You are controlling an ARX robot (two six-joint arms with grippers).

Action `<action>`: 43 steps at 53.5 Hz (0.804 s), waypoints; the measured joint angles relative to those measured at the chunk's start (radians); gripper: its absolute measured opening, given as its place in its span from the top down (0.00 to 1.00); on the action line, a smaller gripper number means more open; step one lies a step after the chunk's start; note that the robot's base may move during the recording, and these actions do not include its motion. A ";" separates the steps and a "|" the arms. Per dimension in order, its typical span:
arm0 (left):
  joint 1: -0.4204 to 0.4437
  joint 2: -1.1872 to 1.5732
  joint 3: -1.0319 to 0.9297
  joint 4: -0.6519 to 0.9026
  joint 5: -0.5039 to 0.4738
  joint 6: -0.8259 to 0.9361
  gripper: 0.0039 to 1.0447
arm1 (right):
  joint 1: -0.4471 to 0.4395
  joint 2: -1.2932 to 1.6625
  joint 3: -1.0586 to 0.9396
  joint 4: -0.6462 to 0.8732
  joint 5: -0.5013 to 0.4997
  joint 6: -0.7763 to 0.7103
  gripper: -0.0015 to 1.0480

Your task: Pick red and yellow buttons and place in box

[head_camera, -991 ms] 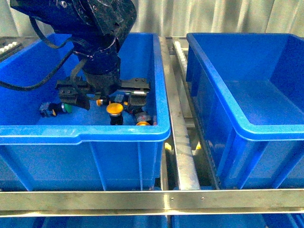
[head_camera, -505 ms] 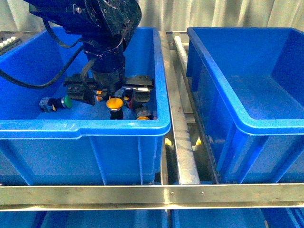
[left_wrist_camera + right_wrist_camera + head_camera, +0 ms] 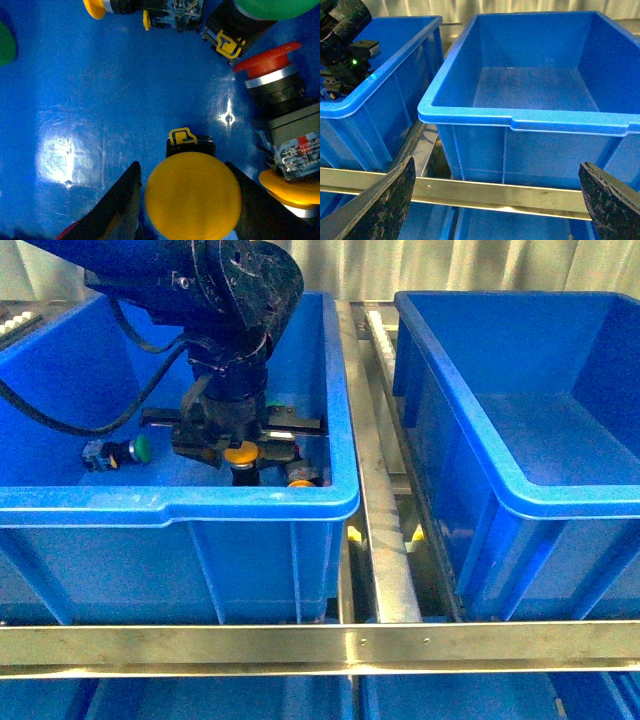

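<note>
Yellow button (image 3: 192,196) stands cap-up on the floor of the left bin (image 3: 180,505). Left gripper (image 3: 239,448) straddles it, jaws narrow and hugging the cap on both sides; can't tell if they bite yet. I'd clamp under the cap rim, then lift straight up: red button (image 3: 267,75) and second yellow cap (image 3: 290,187) lie just beside one finger. Right gripper (image 3: 496,166) is idle, jaws wide, facing the right box (image 3: 520,122).

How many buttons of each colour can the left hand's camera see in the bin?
Round yellow mushroom-cap push buttons: 3
Round green-capped push buttons: 2
Round red mushroom-cap push button: 1
Total: 6, not counting a reddish sliver at the picture's edge, too cut off to tell.
</note>
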 joint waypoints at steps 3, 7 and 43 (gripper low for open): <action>0.000 0.000 0.000 0.003 -0.005 0.002 0.65 | 0.000 0.000 0.000 0.000 0.000 0.000 0.06; 0.000 0.000 -0.001 0.011 -0.007 0.005 0.67 | 0.000 0.000 0.000 0.000 0.000 0.000 0.06; 0.173 -0.473 -0.474 0.277 0.362 0.010 0.68 | 0.000 0.000 0.000 0.000 0.000 0.000 0.06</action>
